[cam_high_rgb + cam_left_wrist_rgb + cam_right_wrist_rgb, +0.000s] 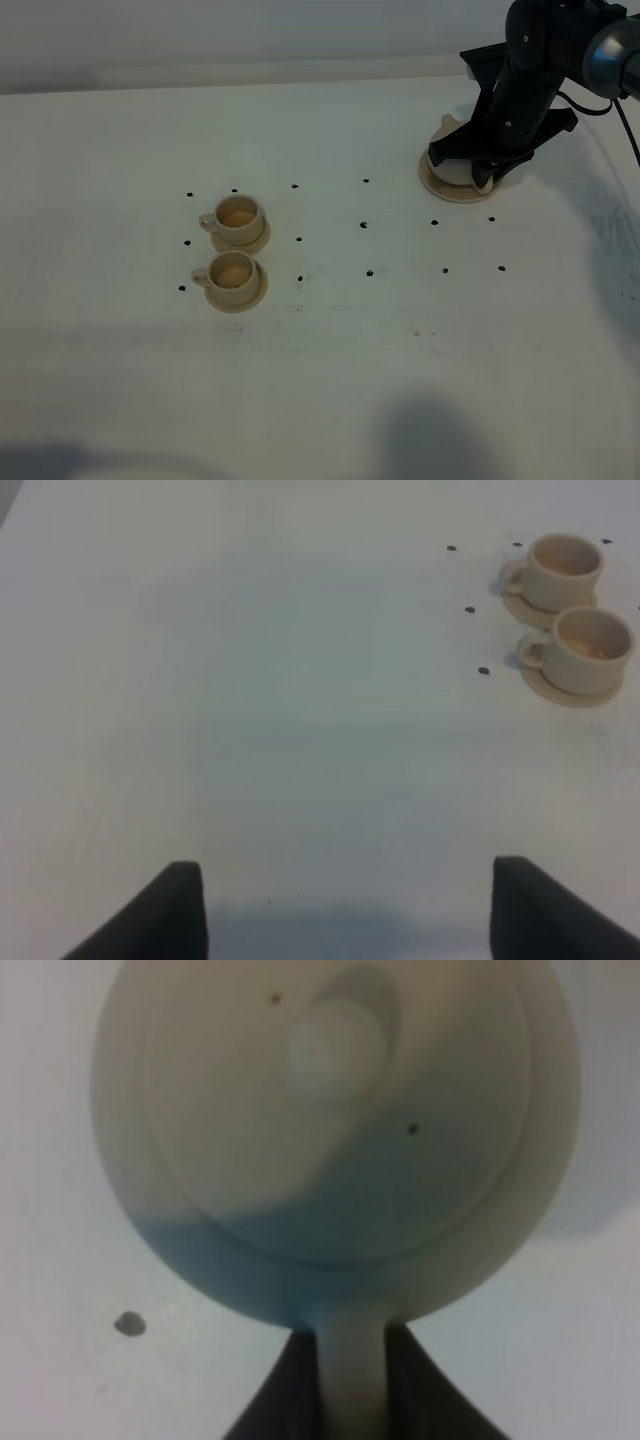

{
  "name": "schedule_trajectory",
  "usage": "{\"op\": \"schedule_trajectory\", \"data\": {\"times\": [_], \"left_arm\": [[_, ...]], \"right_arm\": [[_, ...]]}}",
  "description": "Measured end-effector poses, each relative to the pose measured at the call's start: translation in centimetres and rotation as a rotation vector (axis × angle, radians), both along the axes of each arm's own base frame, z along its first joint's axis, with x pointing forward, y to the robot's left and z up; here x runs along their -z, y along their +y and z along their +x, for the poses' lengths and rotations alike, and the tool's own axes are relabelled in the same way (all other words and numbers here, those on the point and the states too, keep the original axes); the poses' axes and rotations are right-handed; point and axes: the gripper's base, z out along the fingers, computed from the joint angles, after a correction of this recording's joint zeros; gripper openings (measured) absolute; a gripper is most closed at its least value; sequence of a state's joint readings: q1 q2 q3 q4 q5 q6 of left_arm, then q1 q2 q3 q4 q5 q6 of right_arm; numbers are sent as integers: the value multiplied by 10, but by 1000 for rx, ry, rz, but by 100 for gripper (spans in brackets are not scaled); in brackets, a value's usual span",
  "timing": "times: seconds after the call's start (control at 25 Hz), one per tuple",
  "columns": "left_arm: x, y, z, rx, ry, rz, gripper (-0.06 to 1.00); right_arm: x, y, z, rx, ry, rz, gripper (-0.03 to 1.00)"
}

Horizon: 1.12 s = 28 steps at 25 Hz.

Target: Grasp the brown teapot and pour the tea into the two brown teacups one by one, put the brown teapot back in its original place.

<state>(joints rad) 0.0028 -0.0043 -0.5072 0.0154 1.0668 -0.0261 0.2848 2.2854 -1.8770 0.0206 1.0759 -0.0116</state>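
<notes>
The brown teapot (448, 127) stands on its wide flat saucer, the original place (440, 188), at the far right, mostly hidden under my right arm. From above, the right wrist view shows its lid and knob (330, 1050). My right gripper (351, 1360) has a dark finger pressed against each side of the loop handle (351, 1385). The two brown teacups (238, 216) (232, 274) sit on small saucers left of centre, one behind the other, handles pointing left. Both also appear in the left wrist view (565, 568) (590, 648). My left gripper (348, 870) hovers over bare table, fingers wide apart, holding nothing.
Small black dots (364, 225) mark the white table (330, 380) between the cups and the teapot. A black cable (628, 120) hangs off the right arm at the right edge. Soft shadows lie along the near edge.
</notes>
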Motion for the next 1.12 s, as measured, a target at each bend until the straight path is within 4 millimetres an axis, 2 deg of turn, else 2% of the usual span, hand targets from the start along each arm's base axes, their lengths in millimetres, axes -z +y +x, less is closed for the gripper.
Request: {"op": "schedule_trajectory", "data": {"times": [0.16, 0.32, 1.12], "left_arm": [[0, 0, 0, 0, 0, 0, 57], [0, 0, 0, 0, 0, 0, 57], [0, 0, 0, 0, 0, 0, 57]], "right_arm": [[0, 0, 0, -1, 5, -5, 24], [0, -1, 0, -7, 3, -12, 29], [0, -4, 1, -67, -14, -56, 24]]}}
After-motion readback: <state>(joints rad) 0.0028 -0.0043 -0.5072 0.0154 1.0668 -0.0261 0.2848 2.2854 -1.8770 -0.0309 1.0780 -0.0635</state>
